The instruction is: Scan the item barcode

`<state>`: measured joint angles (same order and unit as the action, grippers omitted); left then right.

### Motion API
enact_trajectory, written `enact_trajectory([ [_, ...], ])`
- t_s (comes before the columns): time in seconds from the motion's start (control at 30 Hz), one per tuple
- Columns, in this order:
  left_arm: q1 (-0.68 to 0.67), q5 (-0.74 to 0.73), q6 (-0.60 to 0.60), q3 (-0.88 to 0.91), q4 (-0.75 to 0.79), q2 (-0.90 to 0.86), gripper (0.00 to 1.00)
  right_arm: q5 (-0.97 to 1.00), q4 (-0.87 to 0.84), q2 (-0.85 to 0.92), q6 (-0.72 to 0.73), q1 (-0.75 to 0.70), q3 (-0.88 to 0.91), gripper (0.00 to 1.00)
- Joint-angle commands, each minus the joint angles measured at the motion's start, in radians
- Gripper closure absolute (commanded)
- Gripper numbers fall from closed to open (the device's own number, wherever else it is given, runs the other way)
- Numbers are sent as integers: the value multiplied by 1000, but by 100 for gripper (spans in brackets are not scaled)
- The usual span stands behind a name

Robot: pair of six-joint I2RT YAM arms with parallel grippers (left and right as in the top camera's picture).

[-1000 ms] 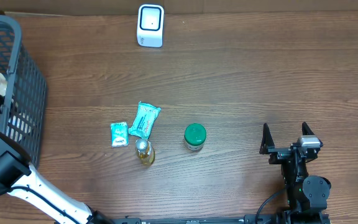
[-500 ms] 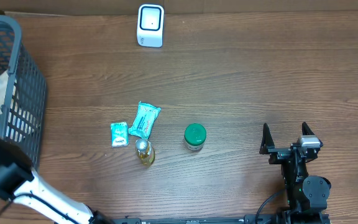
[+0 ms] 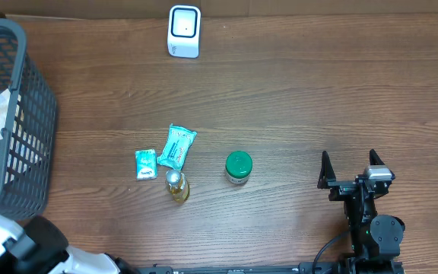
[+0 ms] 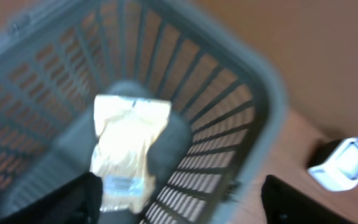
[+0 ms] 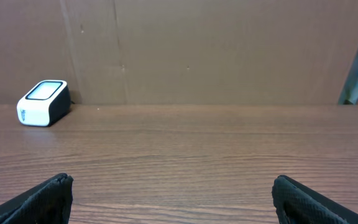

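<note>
A pale yellow packet (image 4: 128, 149) with a small printed label lies on the floor of the grey mesh basket (image 4: 229, 130). My left gripper (image 4: 182, 198) hangs above the basket, open, its dark fingers (image 4: 79, 199) wide apart with nothing between them. The view is blurred. The white barcode scanner (image 3: 184, 30) stands at the table's far edge. Two teal packets (image 3: 175, 145), a small oil bottle (image 3: 176, 186) and a green-lidded jar (image 3: 238, 167) sit mid-table. My right gripper (image 3: 350, 164) rests open and unloaded at the near right.
The basket (image 3: 21, 91) fills the table's left end, its tall wall beside the teal packets. A brown cardboard wall (image 5: 216, 50) backs the table behind the scanner (image 5: 42, 102). Bare wood lies between the right gripper (image 5: 173, 193) and the scanner.
My left gripper has opened and let the pale packet drop into the basket. The left arm has drawn back toward the near left corner. The right arm has not moved.
</note>
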<state>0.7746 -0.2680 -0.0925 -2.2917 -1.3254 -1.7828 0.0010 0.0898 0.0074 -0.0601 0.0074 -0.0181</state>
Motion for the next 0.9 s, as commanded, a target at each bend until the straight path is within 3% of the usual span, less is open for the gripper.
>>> enact_trajectory([
  [0.0,-4,69,-8,85,13,-81,1,4,-6,-5,-4,5,10,0],
  [0.33,2,86,89,274,108,-248,3,5,-6,-5,-4,5,10,0],
  [0.77,-37,151,116,288,103,-589,7,4,-6,-5,-5,5,10,0],
  [0.87,-37,156,115,288,100,-632,15,4,-6,-5,-4,5,10,0],
])
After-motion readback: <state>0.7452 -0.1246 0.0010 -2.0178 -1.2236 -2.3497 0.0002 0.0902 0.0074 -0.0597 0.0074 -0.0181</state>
